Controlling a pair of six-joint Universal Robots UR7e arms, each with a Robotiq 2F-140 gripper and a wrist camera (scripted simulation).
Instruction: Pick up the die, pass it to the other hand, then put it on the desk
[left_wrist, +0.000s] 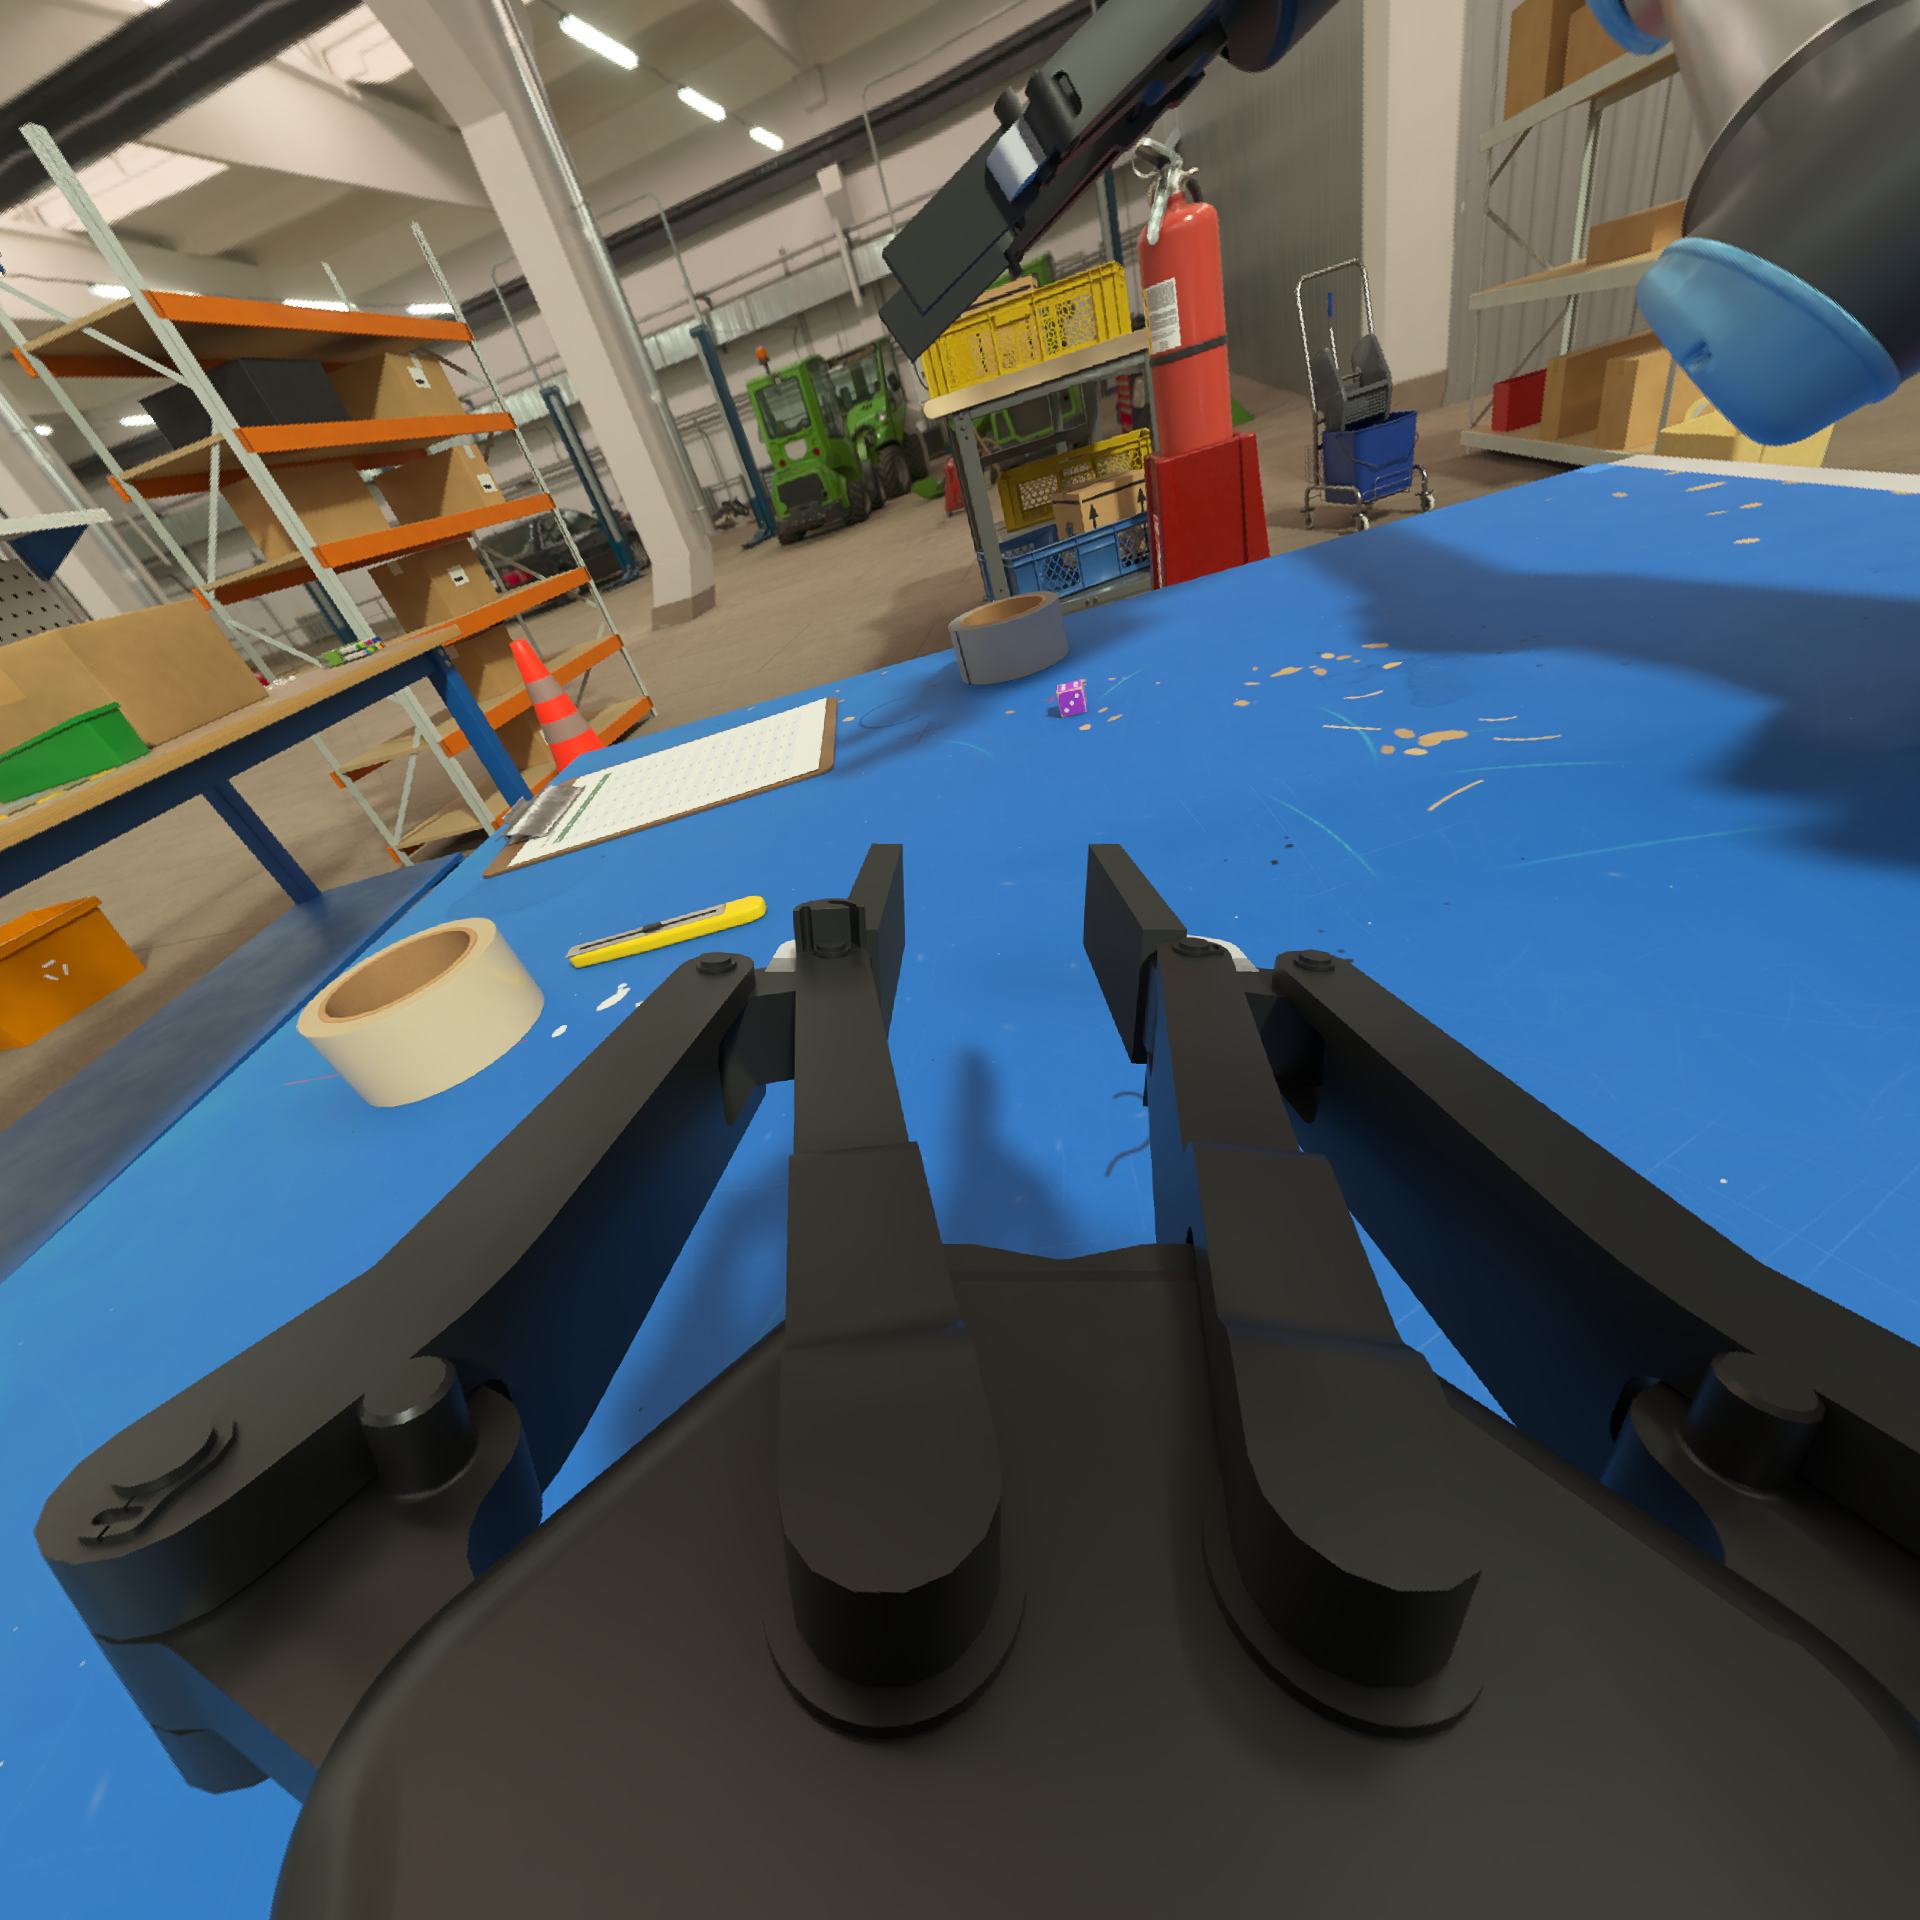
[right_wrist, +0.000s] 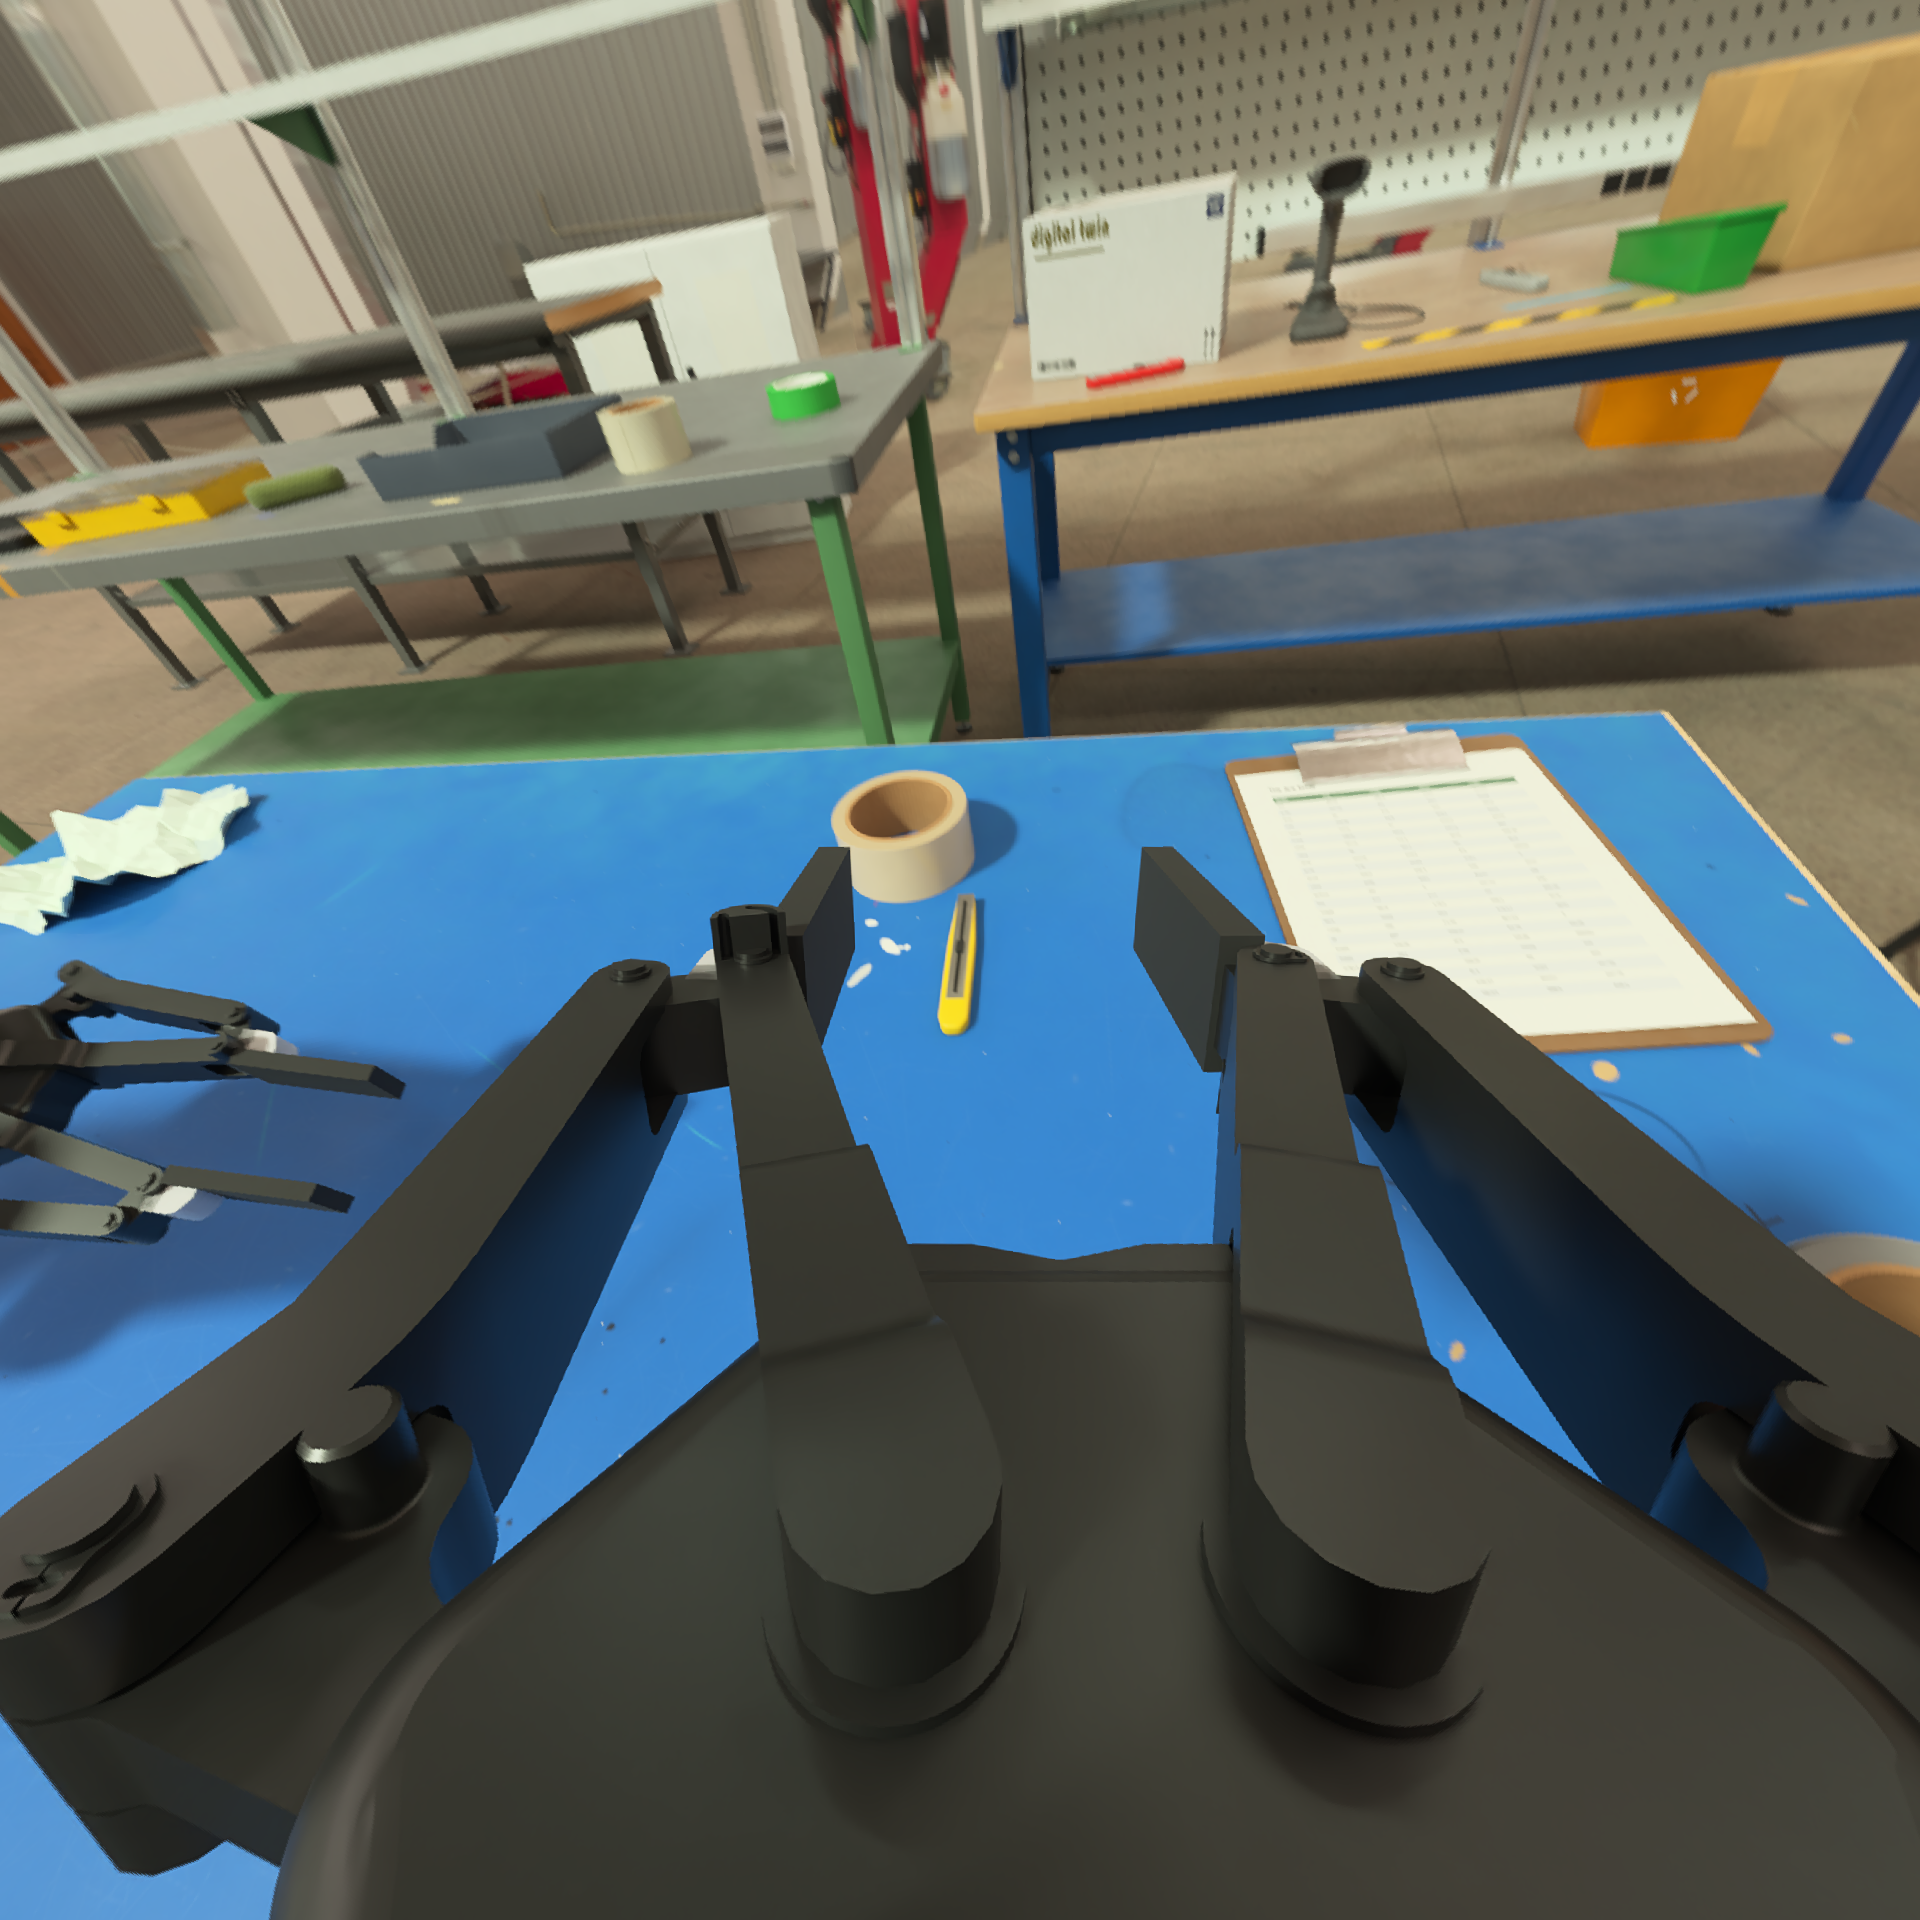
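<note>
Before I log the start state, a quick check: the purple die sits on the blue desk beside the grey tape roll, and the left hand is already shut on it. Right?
Not quite. The die does sit on the desk beside the grey tape roll, but the left hand is open and empty, well short of it, as the left wrist view shows.

Blue desk (left_wrist: 1351, 935): die (left_wrist: 1071, 697), tapes, clipboard (right_wrist: 1475, 894).

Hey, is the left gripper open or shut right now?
Open. The left gripper has a clear gap between its fingertips with bare blue desk showing through, and nothing is held; the purple die sits farther off.
</note>
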